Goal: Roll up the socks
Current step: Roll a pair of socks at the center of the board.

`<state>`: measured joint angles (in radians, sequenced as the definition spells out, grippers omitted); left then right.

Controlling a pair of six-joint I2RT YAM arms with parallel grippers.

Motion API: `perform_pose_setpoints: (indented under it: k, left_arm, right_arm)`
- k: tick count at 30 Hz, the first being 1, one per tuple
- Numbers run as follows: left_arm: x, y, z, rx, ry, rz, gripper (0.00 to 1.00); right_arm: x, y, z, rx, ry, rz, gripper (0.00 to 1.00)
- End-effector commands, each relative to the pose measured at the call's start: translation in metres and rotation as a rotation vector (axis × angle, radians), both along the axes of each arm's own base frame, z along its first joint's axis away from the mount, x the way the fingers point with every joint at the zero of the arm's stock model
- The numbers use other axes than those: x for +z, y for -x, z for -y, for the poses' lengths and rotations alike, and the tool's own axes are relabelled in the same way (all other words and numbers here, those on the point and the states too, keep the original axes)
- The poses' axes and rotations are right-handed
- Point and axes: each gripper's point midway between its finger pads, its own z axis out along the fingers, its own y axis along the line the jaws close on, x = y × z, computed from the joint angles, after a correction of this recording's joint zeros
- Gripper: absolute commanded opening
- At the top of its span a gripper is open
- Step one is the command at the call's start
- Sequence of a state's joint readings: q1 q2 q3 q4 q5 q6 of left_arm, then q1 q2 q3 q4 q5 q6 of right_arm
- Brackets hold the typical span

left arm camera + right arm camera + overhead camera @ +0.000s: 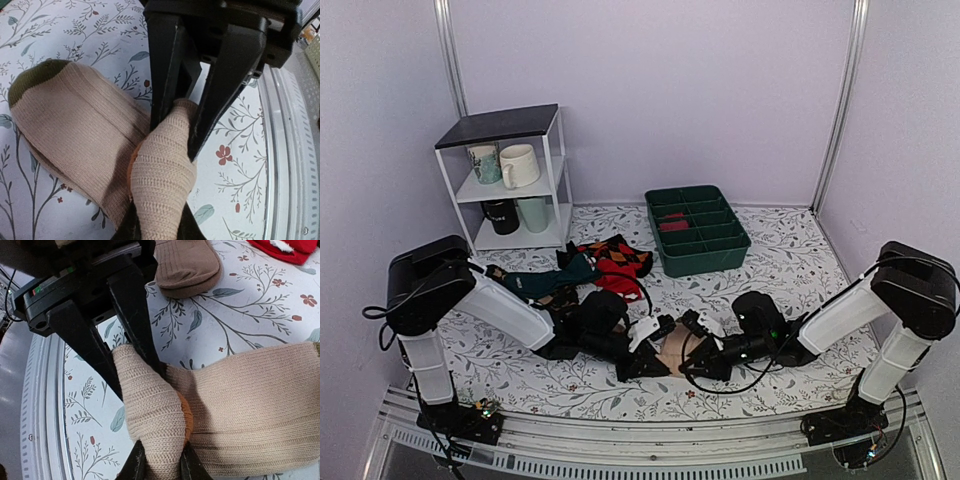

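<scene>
The beige knit socks (672,351) lie near the table's front edge, between my two grippers. In the left wrist view their flat part (85,135) has an olive end at the upper left, and one end is rolled into a tight bundle (162,175) with orange showing inside. My left gripper (652,356) is shut on this bundle from the left (160,222). My right gripper (692,358) is shut on the same bundle from the right (162,465). In the right wrist view the bundle (150,405) sits against the flat part (260,400). The striped foot is hidden.
A green divided tray (698,228) stands at the back centre. A white shelf (510,180) with mugs stands at the back left. Red-and-black argyle socks (618,258) and a teal sock (555,275) lie behind the left arm. A plain brown sock (185,265) lies close by.
</scene>
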<state>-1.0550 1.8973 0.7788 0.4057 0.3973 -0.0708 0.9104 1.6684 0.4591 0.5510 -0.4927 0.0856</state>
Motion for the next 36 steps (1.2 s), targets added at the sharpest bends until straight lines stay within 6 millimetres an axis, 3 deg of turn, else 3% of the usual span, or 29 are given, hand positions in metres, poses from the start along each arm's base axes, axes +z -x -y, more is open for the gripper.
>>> perform_pose_setpoints:
  k: [1,2,3,5,8,11,14,16,21,24,26,27,31,36]
  left_arm:
    - [-0.075,0.011,-0.069,0.095,-0.354,-0.052,0.19]
    - [-0.064,0.005,-0.064,0.105,-0.324,-0.008,0.37]
    - [-0.051,-0.002,-0.058,0.107,-0.284,0.041,0.4]
    - [-0.019,-0.014,-0.044,0.12,-0.19,0.181,0.42]
    - [0.036,-0.011,-0.03,0.085,-0.014,0.409,0.42]
    - [0.067,0.006,-0.028,-0.008,0.127,0.589,0.48]
    - [0.08,0.022,-0.032,-0.079,0.207,0.728,0.52]
    - [0.08,0.026,-0.034,-0.108,0.226,0.775,0.56]
    - [0.064,0.021,-0.024,-0.162,0.175,0.858,0.78]
    - [0.059,0.015,-0.019,-0.174,0.159,0.903,0.81]
    - [0.056,0.013,-0.014,-0.193,0.151,0.913,0.97]
    - [0.052,0.014,-0.011,-0.211,0.145,0.907,0.99]
    - [0.038,0.024,-0.006,-0.29,0.123,0.842,0.93]
    - [0.02,0.021,-0.005,-0.298,0.072,0.809,0.8]
  right_arm:
    - [-0.039,0.014,0.012,-0.018,0.123,-0.168,0.13]
    - [-0.044,0.016,0.013,-0.02,0.129,-0.202,0.13]
    - [-0.048,0.018,0.014,-0.021,0.134,-0.236,0.13]
    - [-0.055,0.021,0.018,-0.033,0.144,-0.31,0.13]
    - [-0.063,0.026,0.025,-0.06,0.165,-0.406,0.12]
    - [-0.064,0.03,0.033,-0.082,0.171,-0.482,0.13]
    - [-0.064,0.031,0.038,-0.099,0.18,-0.548,0.13]
    - [-0.063,0.033,0.04,-0.098,0.192,-0.579,0.13]
    - [-0.063,0.031,0.043,-0.091,0.245,-0.605,0.13]
    - [-0.061,0.031,0.042,-0.076,0.242,-0.61,0.13]
    - [-0.061,0.03,0.041,-0.074,0.244,-0.611,0.13]
    - [-0.061,0.03,0.041,-0.074,0.244,-0.612,0.13]
    - [-0.063,0.03,0.041,-0.076,0.25,-0.615,0.13]
    - [-0.065,0.031,0.042,-0.073,0.253,-0.621,0.12]
